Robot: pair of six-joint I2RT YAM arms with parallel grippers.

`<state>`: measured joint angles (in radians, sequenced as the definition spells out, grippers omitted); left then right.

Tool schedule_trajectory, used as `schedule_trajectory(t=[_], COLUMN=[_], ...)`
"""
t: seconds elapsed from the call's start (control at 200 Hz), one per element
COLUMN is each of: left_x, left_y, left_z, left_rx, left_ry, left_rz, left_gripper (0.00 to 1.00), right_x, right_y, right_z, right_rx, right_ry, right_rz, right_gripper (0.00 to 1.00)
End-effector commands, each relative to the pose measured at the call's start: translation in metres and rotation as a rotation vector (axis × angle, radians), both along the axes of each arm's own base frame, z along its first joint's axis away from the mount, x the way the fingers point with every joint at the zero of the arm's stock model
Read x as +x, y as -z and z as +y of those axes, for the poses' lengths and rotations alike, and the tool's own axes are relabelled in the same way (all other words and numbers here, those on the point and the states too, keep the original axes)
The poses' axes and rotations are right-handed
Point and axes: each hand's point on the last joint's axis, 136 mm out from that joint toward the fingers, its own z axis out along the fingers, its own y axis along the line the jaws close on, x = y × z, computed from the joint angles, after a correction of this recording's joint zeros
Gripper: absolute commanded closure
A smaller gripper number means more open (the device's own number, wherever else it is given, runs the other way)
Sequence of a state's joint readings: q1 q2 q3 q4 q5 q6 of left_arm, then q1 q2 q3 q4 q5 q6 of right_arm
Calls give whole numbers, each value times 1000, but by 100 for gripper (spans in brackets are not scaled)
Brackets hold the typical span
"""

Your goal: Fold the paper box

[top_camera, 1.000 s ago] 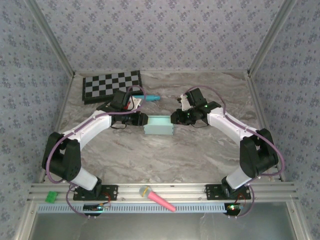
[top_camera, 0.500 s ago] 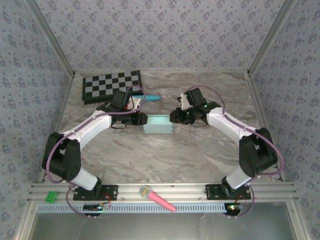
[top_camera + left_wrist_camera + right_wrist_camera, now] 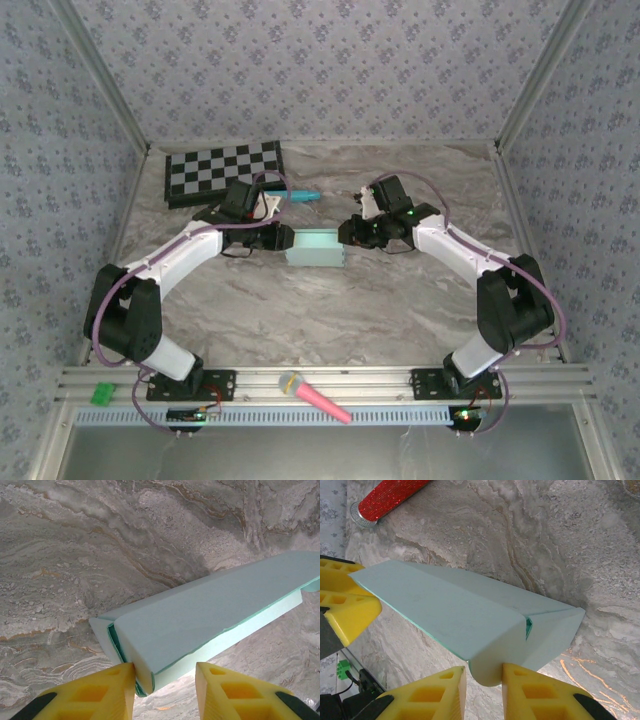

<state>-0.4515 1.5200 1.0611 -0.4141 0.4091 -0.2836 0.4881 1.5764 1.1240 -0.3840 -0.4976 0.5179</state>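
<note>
box (image 3: 316,247) is held mid-frame above the tabletop (image 3: 330,310), left gripper (image 3: 165,687) clamped on its left end, right gripper (image 3: 484,682) pinching its right end.

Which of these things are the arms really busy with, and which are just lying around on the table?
In use:
- paper box, pale aqua, held over mid-table
- left gripper, shut on one end of it
- right gripper, shut on the other end

Lying about:
- checkerboard, far left
- teal marker pen, beyond the box
- pink microphone, on the front rail
- small green piece, front left
</note>
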Motion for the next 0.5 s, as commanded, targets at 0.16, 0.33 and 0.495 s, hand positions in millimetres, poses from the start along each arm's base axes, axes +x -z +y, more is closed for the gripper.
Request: schedule_trajectory(t=[0.16, 0.33, 0.495], left_x=[-16, -16, -15], left_y=[-9, -10, -14], left_z=[-23, -23, -22], left_rx=[-99, -104, -99], left_ry=[78, 78, 72], left_rz=[22, 20, 5], left_gripper=[63, 63, 62], right_x=[-13, -13, -11], right_y=[-22, -23, -14], right_z=[39, 39, 27], right_rx=[150, 143, 58], right_ry=[-120, -119, -98], right_rz=[-14, -21, -30], right_gripper=[74, 74, 74])
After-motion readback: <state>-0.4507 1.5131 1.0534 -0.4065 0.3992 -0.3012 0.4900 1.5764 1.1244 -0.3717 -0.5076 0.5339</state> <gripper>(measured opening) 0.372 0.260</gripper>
